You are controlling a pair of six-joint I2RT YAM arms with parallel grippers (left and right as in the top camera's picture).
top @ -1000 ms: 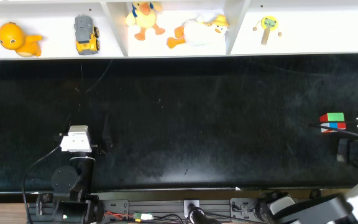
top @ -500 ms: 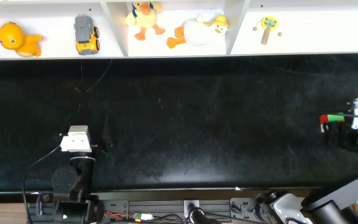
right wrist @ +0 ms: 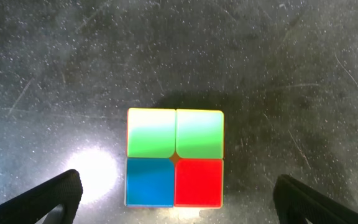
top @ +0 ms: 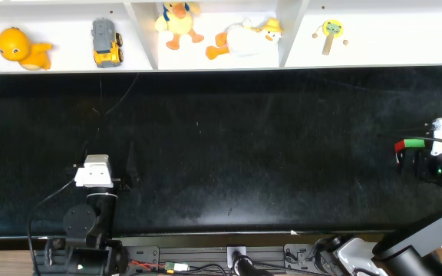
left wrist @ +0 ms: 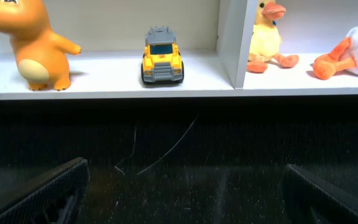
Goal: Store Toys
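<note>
Plush ducks: 2, namely one yellow plush duck (top: 178, 23) and one white plush duck with orange feet (top: 244, 38). Orange rounded plastic figure (top: 23, 47): 1. Yellow-and-grey toy truck (top: 106, 43): 1. Small green rattle on a stick (top: 331, 33): 1. Multicoloured two-by-two puzzle cube (right wrist: 174, 157): 1.

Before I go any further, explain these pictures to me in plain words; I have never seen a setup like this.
Two robot arms stand at a black table. One picture looks down from overhead; the other two come from a camera on each arm's wrist. The left gripper is open and empty, facing a white shelf with an orange figure, a yellow truck, a yellow plush duck and a white plush. The right gripper hangs open over a coloured cube lying on the table. Nothing is held.
</note>
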